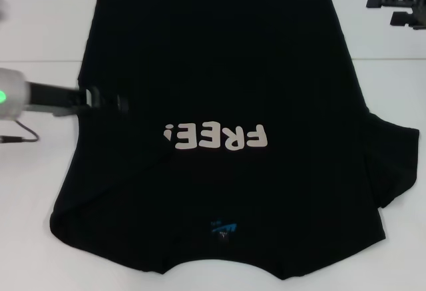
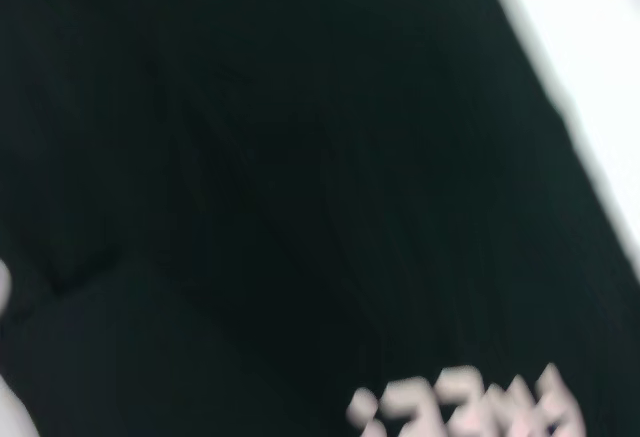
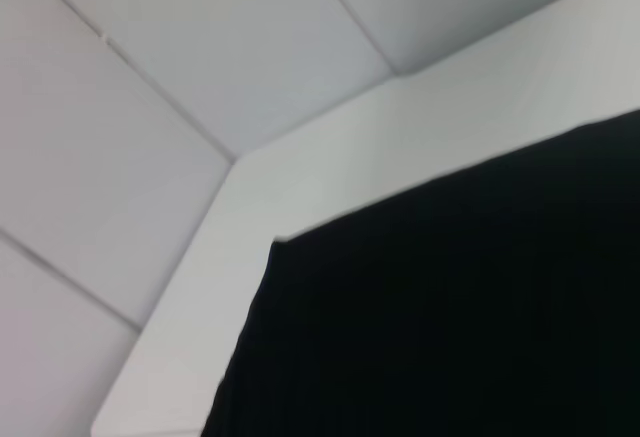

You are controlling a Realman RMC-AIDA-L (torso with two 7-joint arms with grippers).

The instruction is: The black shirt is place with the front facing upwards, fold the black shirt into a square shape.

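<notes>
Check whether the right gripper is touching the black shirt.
Apart. In the head view the right gripper sits at the far right over bare white table, clear of the black shirt.

Head view: the shirt (image 1: pixel 219 104) ends just above the bottom edge, its collar side in view. The left gripper (image 1: pixel 106 100), black against black cloth, cannot be read as parted or closed. The right gripper (image 1: pixel 399 3) is cropped by the right edge, its fingers in sight. Left wrist view: the print (image 2: pixel 465 407) is blurred and cut by the bottom edge. The neck label (image 1: pixel 221 228) is too small to read.
</notes>
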